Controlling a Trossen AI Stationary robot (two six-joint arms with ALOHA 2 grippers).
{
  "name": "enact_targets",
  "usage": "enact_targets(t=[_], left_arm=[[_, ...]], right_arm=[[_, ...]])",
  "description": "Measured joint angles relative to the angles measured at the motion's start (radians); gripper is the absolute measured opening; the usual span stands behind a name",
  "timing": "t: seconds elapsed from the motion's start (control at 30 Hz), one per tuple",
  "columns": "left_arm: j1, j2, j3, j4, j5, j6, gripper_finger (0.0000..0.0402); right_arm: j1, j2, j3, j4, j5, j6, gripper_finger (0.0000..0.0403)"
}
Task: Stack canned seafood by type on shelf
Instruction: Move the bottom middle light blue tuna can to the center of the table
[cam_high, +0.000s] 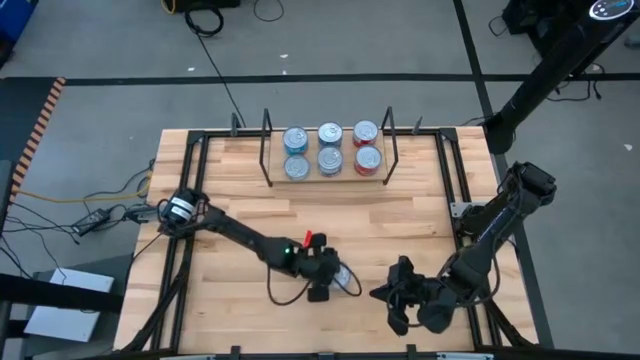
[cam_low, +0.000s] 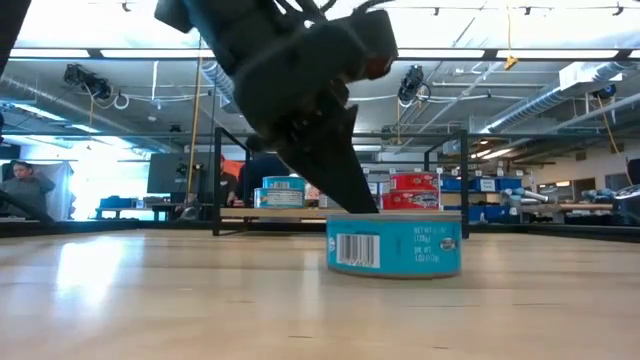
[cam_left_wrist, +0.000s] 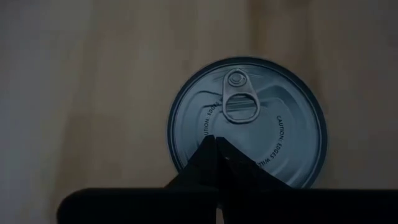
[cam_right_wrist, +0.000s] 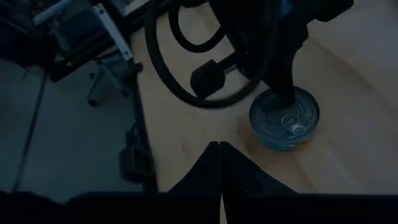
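A blue-labelled tin (cam_low: 394, 244) is seen upright on the bare tabletop (cam_high: 250, 215), near the front edge and well apart from the shelf (cam_high: 330, 176). Its silver lid with pull tab (cam_left_wrist: 239, 99) is shown in the left wrist view. The left gripper (cam_low: 350, 195) is positioned right over this tin, fingers pressed together, tips at the lid's rim; nothing is clamped between them. Whether the tips actually touch the lid cannot be told. On the shelf at the table's back, six tins are set in two rows: four blue ones (cam_high: 296, 138) on the left and middle, two red ones (cam_high: 366, 132) at the right. The right gripper (cam_high: 392, 296) is moving well above the front right of the table, jaws together, empty, just beside the lone tin
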Motion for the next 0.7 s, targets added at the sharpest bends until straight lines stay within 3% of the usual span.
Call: enact_targets(t=[0.4,0.7], left_arm=[[0.108,-0.023,-0.019,-0.099,0.006,0.133,0.0000],[0.200,-0.242,-0.283,0.033,0.093,0.149,0.0000]], right_arm=[[-0.110,0.000,0.001,-0.055,-0.031,-0.019,0.0006],[-0.240,0.000,0.001,-0.057,-0.122,-0.098,0.0005]])
